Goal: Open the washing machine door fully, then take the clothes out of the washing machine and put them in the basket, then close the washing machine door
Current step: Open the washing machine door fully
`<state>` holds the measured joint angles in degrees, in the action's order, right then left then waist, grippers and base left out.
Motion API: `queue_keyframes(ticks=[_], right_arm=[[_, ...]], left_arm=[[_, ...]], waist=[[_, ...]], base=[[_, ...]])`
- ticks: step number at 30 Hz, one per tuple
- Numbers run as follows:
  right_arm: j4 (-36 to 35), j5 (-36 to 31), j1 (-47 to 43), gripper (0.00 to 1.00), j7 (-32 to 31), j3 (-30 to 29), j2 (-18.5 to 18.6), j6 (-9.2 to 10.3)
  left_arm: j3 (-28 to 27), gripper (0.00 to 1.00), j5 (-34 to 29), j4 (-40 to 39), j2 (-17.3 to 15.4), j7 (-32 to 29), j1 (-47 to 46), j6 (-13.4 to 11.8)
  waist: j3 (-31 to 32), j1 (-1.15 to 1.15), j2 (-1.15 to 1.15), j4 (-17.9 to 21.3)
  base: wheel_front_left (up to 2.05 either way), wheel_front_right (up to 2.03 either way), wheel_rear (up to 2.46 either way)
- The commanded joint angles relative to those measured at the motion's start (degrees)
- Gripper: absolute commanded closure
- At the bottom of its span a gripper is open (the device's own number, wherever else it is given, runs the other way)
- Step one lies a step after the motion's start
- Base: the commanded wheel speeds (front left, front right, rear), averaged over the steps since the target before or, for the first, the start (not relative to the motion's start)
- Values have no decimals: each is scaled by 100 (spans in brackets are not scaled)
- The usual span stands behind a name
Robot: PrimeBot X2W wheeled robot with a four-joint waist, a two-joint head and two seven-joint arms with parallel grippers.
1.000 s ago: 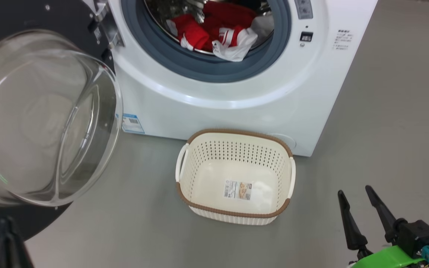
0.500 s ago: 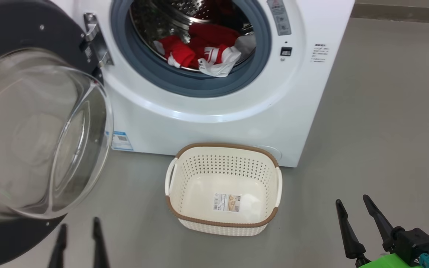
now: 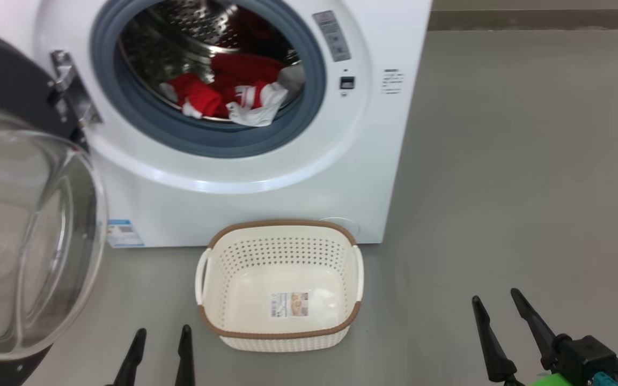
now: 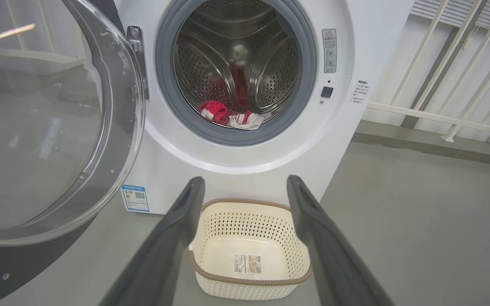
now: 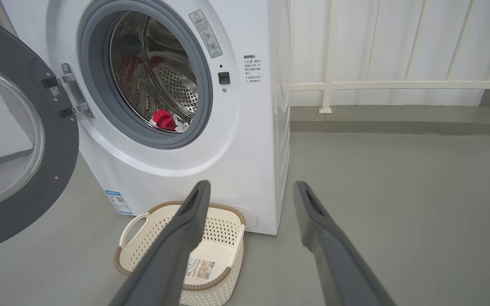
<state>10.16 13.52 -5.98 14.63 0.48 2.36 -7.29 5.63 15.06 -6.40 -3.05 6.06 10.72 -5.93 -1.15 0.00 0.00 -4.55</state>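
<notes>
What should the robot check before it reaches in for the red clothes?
1. Washing machine door swung clear of the opening: ok.
2. Clothes lying near the front inside the washing machine: ok.
3. Basket empty, just in front of the machine, below the opening: ok.
4. Left pincer open, holding nothing: ok.
5. Right pincer open, holding nothing: ok.
6. More clothes hidden further back: cannot tell.

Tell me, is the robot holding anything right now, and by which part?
Nothing. Both pairs of jaws stand open and empty; the clothes lie inside the washing machine.
</notes>
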Motion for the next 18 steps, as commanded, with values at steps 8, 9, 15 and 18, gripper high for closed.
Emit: queue_keyframes(ticks=[8,9,15,18], right_arm=[[-168,-91,-27,0,37,181,53,-20],[-170,-89,-32,0,37,177,53,-20],[-177,-105,-58,0,37,193,53,-20],[-187,-105,-63,0,37,187,52,-20]], left_arm=[[-125,0,114,20,-92,19,-217,124],[-109,0,119,42,-93,18,-223,135],[-50,0,121,137,-113,64,-254,154],[-25,0,123,166,-111,89,-260,145]], waist=[[134,0,0,518],[140,0,0,538],[147,0,0,653],[153,0,0,685]], base=[[0,0,0],[0,0,0],[0,0,0],[0,0,0]])
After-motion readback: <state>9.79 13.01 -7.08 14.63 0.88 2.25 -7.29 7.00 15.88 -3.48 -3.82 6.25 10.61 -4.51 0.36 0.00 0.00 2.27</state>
